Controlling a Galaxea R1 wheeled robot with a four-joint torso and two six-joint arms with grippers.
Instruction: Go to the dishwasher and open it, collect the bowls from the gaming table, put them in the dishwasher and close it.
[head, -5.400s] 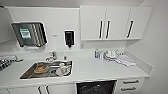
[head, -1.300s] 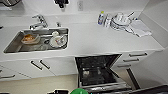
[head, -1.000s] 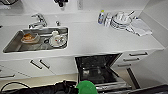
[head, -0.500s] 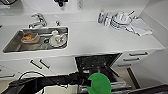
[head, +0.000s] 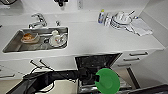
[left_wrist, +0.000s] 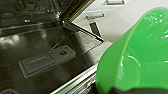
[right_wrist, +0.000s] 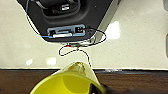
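The dishwasher (head: 96, 62) stands open under the white counter, its dark door (left_wrist: 37, 50) folded down with a grey detergent box on its inner face. My left arm comes in low from the left, and its gripper (head: 96, 78) is shut on the rim of a bright green bowl (head: 107, 81), which hangs above the lowered door. The same bowl (left_wrist: 140, 55) looms large in the left wrist view. In the right wrist view a yellow-green bowl (right_wrist: 67, 82) sits in my right gripper (right_wrist: 98, 88), over the pale floor. The gaming table is out of view.
A steel sink (head: 15, 45) holds several dishes beside a tap (head: 37, 21). Stacked plates (head: 121, 18), a bottle (head: 101, 16) and a cloth (head: 141, 27) lie on the counter. White cupboard doors and drawers (head: 135, 58) flank the dishwasher. My base (right_wrist: 65, 20) is close below.
The head camera has tilted down onto the counter and open dishwasher. My left arm has swung in from the lower left, carrying the green bowl to the right over the door.
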